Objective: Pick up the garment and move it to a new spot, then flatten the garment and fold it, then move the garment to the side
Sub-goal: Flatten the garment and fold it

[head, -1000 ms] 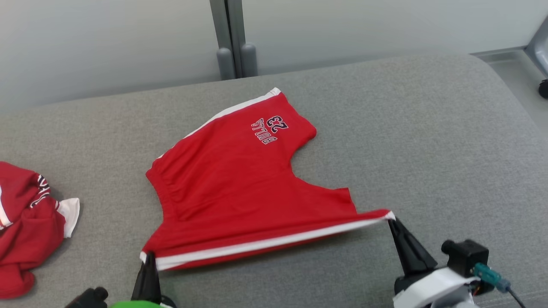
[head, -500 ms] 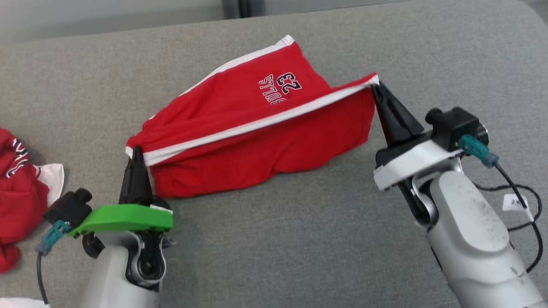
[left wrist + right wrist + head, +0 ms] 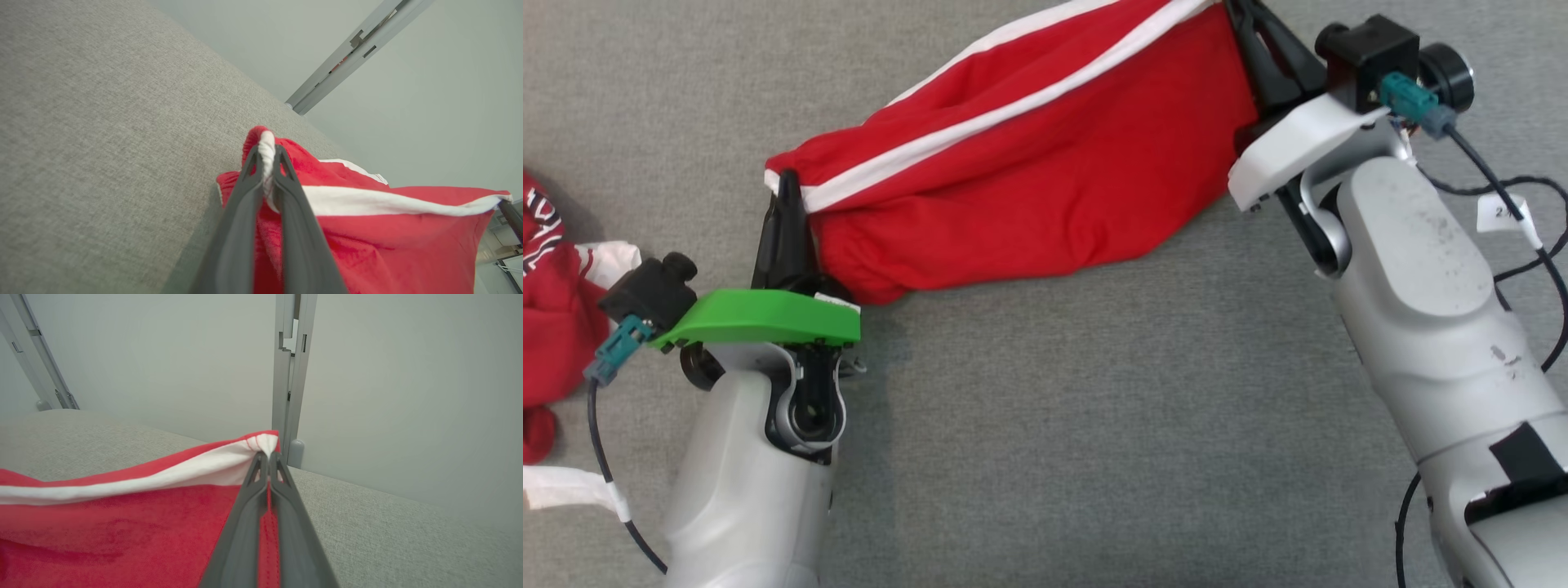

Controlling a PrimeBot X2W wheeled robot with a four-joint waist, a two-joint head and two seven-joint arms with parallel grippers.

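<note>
1. Red shorts (image 3: 1029, 188) hang between the two hands over a grey upholstered cushion (image 3: 1045, 425). The lower cloth sags and, as far as the head view shows, rests on the cushion.
2. Left hand (image 3: 786, 184): fingers pinched together on the waistband corner, with the white stripe (image 3: 980, 131) bunched between the tips. The left wrist view confirms cloth in the pinch.
3. Right hand (image 3: 267, 455): fingers pressed tight on the opposite corner of the same striped edge, at the leg-hem end.
4. Key relation: the shorts' long axis runs hand to hand, from the near-left corner up toward the cushion's far edge on the right. The striped edge is pulled nearly straight, with no slack between the grips.
5. Neither arm is nearer to the shorts, as each holds one end. The right arm is stretched further toward the far edge.
6. Judgement: this is mid-fold. The held edge needs to travel across and settle level, both ends together, or the fold skews.
7. Surface: woven grey fabric, likely grippy, so a dragged hem may rumple.
8. Room: a pale wall (image 3: 408, 396) sits behind the far edge, with a grey metal post (image 3: 288, 375) standing at it. A second red garment (image 3: 547, 327) lies crumpled toward the left edge, well apart from the shorts.
</note>
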